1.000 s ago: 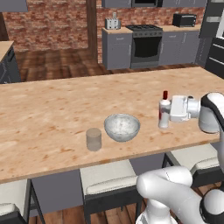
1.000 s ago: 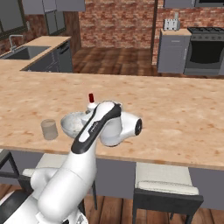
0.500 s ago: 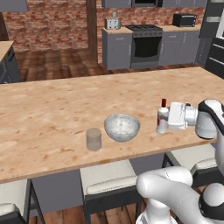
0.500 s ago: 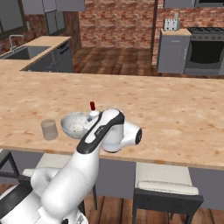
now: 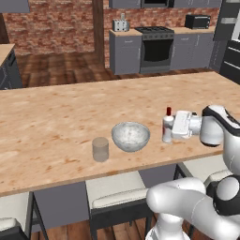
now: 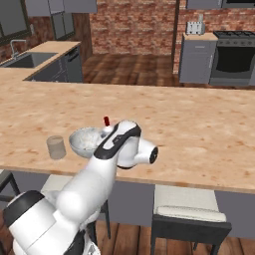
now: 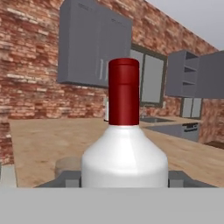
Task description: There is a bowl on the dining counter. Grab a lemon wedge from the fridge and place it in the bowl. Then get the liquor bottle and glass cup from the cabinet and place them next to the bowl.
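Though its fingertips are hidden, gripper (image 5: 171, 129) seemingly clasps liquor bottle (image 5: 167, 125).

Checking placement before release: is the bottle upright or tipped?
Upright. The bottle is held just above the counter beside the bowl, red cap on top, with the gripper around it.

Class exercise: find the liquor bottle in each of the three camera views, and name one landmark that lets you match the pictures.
Left base view: liquor bottle is held right of centre above the dining counter, right of the bowl.
Right base view: just its red cap peeks above the arm, behind the bowl.
Hand view: centre, close up.
Shared landmark: the bowl in both base views.
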Robot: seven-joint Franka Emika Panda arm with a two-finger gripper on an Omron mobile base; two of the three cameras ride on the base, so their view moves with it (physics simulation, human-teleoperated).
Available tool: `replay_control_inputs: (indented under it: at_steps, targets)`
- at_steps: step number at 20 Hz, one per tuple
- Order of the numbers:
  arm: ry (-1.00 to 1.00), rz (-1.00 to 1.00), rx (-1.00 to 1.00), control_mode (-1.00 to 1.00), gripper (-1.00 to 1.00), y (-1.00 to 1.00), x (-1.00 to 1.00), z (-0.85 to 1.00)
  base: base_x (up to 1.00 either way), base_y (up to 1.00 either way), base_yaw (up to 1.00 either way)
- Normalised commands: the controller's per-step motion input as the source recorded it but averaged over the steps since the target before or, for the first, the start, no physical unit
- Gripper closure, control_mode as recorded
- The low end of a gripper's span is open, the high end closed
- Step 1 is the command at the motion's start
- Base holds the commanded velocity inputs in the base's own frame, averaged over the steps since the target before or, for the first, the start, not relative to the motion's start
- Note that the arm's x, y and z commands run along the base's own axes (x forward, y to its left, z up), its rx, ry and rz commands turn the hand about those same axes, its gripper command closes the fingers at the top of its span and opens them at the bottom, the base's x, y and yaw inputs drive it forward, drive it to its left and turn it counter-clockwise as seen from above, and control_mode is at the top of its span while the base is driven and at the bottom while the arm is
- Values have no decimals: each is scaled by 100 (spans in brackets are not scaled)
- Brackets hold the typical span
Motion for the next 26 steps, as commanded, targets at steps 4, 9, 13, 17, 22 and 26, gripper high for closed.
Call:
replay_control_inputs:
  at_steps: [4,9,13,17,22,26]
  targets:
    - [4,-3,0,-100,100,0,43,-21,0,0,0]
    - [3,-2,0,-100,100,0,38,-26,0,0,0]
    - [2,-2,0,-100,100,0,32,-23,0,0,0]
    - [3,-2,0,-100,100,0,31,-20,0,0,0]
    - [4,-2,0,-100,100,0,28,-15,0,0,0]
    - [1,-2,0,-100,100,0,15,-16,0,0,0]
